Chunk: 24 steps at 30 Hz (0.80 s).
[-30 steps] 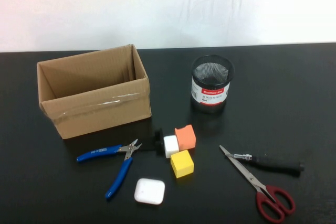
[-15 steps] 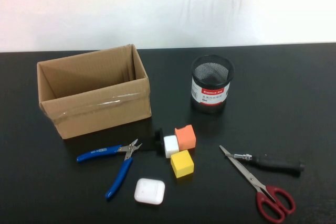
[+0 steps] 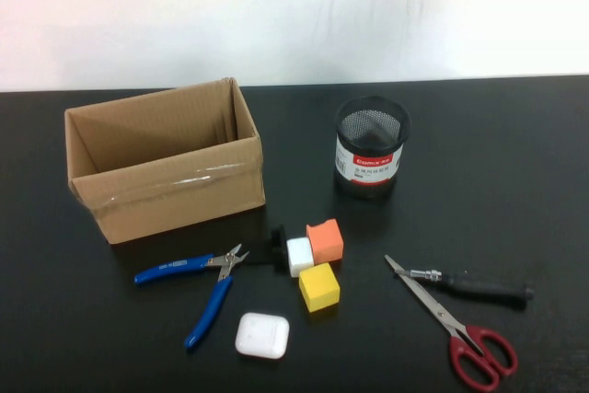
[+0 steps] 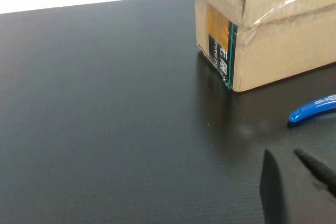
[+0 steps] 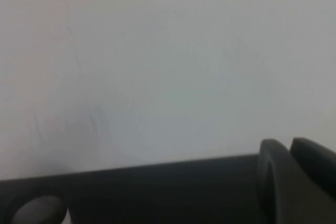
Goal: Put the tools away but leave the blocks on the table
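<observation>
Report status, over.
Left gripper shut, low beside cardboard box. Right gripper shut, moving. Blue-handled pliers, red-handled scissors, black-handled screwdriver untouched.

Three tools on the table: pliers (image 3: 198, 283), scissors (image 3: 457, 331), screwdriver (image 3: 474, 285). Three blocks (orange (image 3: 325, 239), yellow (image 3: 319, 287), white (image 3: 299, 256)). One mesh cup (image 3: 370, 146), one white case (image 3: 262, 335).

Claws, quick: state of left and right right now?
Left claw: shut, holding nothing, low over the table near the cardboard box.
Right claw: shut, holding nothing, raised, facing the wall.
</observation>
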{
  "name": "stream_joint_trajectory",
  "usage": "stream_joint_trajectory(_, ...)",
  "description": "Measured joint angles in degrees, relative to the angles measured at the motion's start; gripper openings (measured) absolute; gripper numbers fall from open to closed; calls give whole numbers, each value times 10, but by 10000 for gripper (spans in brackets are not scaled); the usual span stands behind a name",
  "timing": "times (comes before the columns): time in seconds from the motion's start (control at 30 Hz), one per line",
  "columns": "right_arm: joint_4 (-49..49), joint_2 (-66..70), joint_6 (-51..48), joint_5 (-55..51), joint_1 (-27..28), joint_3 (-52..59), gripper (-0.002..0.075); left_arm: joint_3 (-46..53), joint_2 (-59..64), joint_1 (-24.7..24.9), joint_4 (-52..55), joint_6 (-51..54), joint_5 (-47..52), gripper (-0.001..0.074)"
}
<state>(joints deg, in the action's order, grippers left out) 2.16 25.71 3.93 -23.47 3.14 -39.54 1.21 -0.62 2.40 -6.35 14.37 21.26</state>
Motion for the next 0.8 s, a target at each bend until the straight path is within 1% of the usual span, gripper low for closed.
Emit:
stream_joint_trajectory(0.1, 11, 25, -3, -18, 0, -3, -6, 0, 0, 0, 1, 0, 0, -3)
stream_joint_trajectory(0.23, 43, 63, -54, -63, 0, -3, -6, 0, 0, 0, 1, 0, 0, -3)
stream_joint_trajectory(0.4, 126, 134, -173, -123, 0, -15, -6, 0, 0, 0, 1, 0, 0, -3)
stream_joint_trajectory(0.47, 147, 172, -228, -173, 0, -35, -6, 0, 0, 0, 1, 0, 0, -3)
stream_joint_trajectory(0.53, 153, 207, -262, -216, 0, -57, -6, 0, 0, 0, 1, 0, 0, -3)
stream_joint_trajectory(0.7, 155, 303, -281, -288, -22, -120, -6, 0, 0, 0, 1, 0, 0, -3)
stream_joint_trajectory(0.8, 157, 370, -282, -333, -51, -164, -6, 0, 0, 0, 1, 0, 0, -3)
